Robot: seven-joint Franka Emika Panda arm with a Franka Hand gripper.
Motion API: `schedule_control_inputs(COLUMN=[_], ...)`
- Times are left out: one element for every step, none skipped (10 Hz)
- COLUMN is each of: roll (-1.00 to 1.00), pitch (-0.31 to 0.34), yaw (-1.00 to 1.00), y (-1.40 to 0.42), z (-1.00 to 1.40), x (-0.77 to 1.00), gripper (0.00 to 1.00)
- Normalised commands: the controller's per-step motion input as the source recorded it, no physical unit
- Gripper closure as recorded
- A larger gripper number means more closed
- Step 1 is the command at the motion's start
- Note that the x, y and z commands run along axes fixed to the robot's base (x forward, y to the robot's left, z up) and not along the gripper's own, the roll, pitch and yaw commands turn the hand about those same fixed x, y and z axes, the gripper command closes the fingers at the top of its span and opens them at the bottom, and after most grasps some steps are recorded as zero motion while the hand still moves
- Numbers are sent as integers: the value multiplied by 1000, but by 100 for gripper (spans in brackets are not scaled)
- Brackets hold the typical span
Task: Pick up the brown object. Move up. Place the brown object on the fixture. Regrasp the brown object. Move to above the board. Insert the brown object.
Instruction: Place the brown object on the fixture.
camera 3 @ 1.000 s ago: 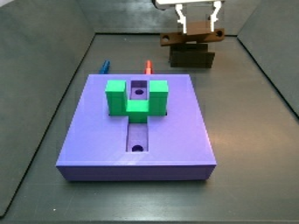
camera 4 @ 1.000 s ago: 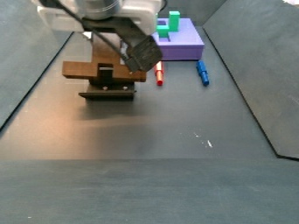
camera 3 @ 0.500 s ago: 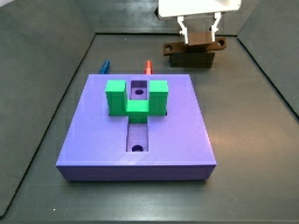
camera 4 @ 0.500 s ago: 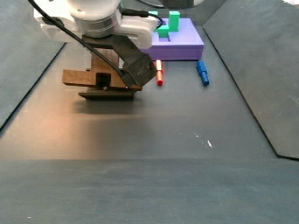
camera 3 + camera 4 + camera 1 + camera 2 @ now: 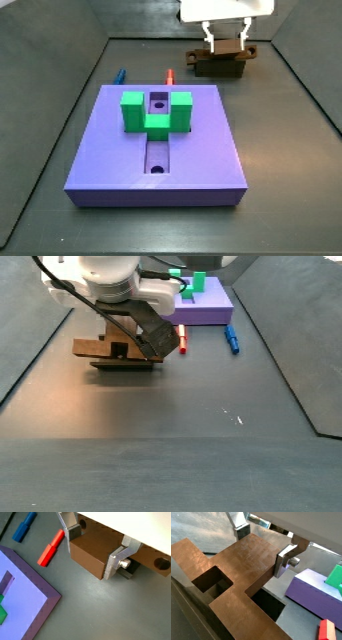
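The end effector (image 5: 226,45) hangs at the top of a side view, right of centre, low over the fixture (image 5: 221,68). Its two silver fingers (image 5: 121,556) straddle the brown bar (image 5: 97,556), pads pressed against opposite faces, so it looks closed on the piece with only a narrow gap for the bar's width. In a side view the bar (image 5: 104,348) sits on the fixture (image 5: 124,361) at left of centre, its end sticking out toward the left edge.

From a wrist view the bar (image 5: 234,567) fills most of the frame, spanning the dark open pockets of the fixture (image 5: 272,605). Whether it is fully seated or only perched on the rim I cannot tell.

The board (image 5: 160,150) lies in the middle of a side view with the green block (image 5: 158,111) on it, well apart from the fixture. A red peg (image 5: 182,342) and a blue peg (image 5: 231,338) lie on the surface between them.

My worry is the release: if the bar rests unevenly, letting go could tip it off the fixture. A skewed regrasp would then carry the error to the groove, and the bar would jam.
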Motion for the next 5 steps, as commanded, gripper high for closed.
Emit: schedule_control_inputs(roll=[0, -37, -23, -3, 0], pitch=[0, 0, 29, 94, 126], yaw=[0, 0, -60, -114, -143], y=[0, 0, 0, 0, 0], z=[-151, -243, -240, -277, -263], x=[0, 31, 111, 174, 194], gripper=[100, 100, 100, 100, 100])
